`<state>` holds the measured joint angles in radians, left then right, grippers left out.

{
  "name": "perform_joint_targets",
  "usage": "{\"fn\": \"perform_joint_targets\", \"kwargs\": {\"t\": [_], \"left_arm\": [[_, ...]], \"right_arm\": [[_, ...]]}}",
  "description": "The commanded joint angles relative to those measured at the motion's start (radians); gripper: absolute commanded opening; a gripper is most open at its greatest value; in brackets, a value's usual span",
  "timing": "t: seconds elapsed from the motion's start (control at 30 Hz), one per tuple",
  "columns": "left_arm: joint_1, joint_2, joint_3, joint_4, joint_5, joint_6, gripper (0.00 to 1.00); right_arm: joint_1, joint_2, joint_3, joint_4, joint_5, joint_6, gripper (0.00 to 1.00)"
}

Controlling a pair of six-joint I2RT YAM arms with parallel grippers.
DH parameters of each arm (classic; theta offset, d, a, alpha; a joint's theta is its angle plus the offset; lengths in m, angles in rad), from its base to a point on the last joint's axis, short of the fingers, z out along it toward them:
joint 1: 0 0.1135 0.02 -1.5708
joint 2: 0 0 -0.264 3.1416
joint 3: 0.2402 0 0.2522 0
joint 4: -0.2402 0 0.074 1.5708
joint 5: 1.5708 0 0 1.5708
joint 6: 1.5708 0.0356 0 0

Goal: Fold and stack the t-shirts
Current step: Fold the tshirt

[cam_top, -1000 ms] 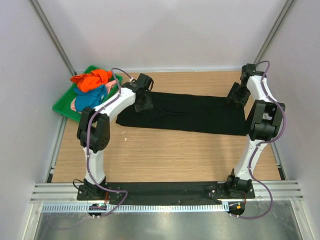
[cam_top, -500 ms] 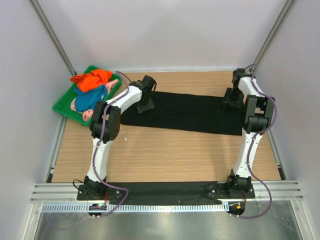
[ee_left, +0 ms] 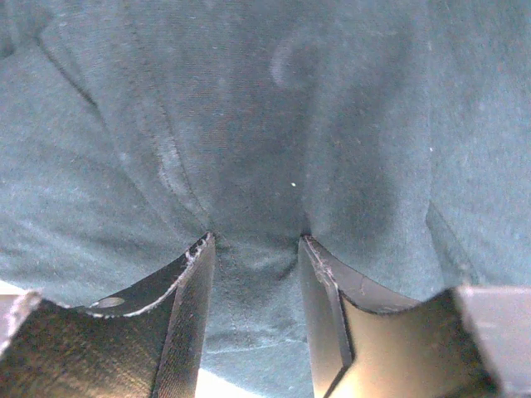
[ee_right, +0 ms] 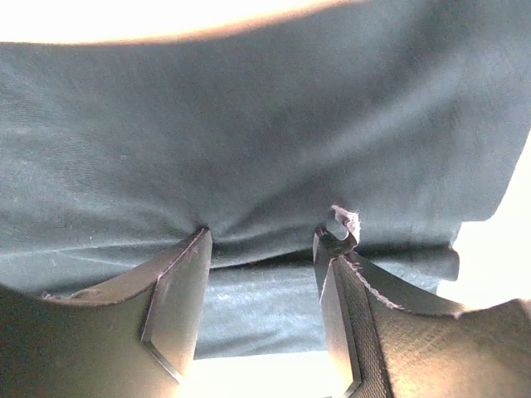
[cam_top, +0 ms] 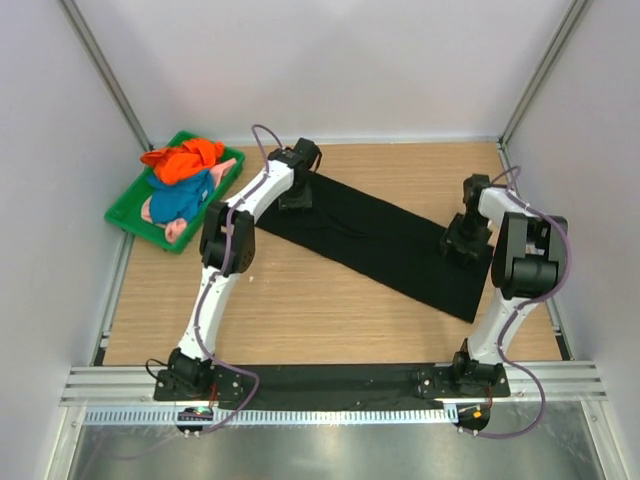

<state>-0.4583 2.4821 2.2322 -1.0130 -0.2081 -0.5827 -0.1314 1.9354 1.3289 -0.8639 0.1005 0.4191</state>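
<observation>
While the one black t-shirt (cam_top: 380,240) lies flat on a slant across the bench (cam_top: 300,320), running from far-left to near-right, both grippers are part open and press on it, one at each end. The left gripper (cam_top: 296,197) rests part open on the far-left end. In its wrist view the cloth puckers up between its two fingers (ee_left: 187,290). The right gripper (cam_top: 463,243) rests part open on the near-right end, same deal, with fabric bunched between its two fingers (ee_right: 178,282). So that's two arms on one shirt.

I count four shirts, and the other three are heaped in the one green tray (cam_top: 118,214) at the bench's far-left corner. There's one orange t-shirt (cam_top: 185,160) on top at the far end, one blue t-shirt (cam_top: 180,198) in the middle, and one pink t-shirt (cam_top: 180,230) peeking out at the near side.
</observation>
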Motion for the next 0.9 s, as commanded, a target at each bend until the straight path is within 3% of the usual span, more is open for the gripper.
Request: {"fn": "perform_joint_targets", "kwargs": {"t": [0.0, 0.17, 0.3, 0.4, 0.53, 0.63, 0.7, 0.87], "left_arm": [[0.026, 0.109, 0.059, 0.022, -0.048, 0.18, 0.48], [0.032, 0.135, 0.149, 0.007, -0.046, 0.319, 0.48], [0.044, 0.014, 0.103, 0.011, -0.045, 0.301, 0.5], [0.061, -0.103, 0.084, 0.007, 0.004, 0.247, 0.54], [0.064, -0.218, -0.009, 0.054, 0.137, 0.097, 0.54], [0.05, -0.278, -0.1, 0.131, 0.17, 0.014, 0.52], [0.027, -0.284, -0.155, 0.157, 0.156, -0.046, 0.51], [-0.023, -0.204, -0.105, 0.114, 0.07, -0.173, 0.49]], "right_arm": [[0.044, -0.099, -0.199, -0.023, -0.154, 0.124, 0.6], [0.229, -0.332, -0.417, 0.032, -0.353, 0.315, 0.61], [0.348, -0.464, -0.429, 0.034, -0.404, 0.391, 0.62], [0.351, -0.487, -0.315, -0.059, -0.337, 0.263, 0.62], [0.351, -0.417, -0.142, -0.204, -0.066, 0.026, 0.62], [0.351, -0.351, -0.083, -0.211, -0.024, -0.081, 0.62], [0.352, -0.326, -0.068, -0.208, -0.002, -0.098, 0.62], [0.351, -0.316, -0.109, -0.152, -0.024, -0.072, 0.63]]}}
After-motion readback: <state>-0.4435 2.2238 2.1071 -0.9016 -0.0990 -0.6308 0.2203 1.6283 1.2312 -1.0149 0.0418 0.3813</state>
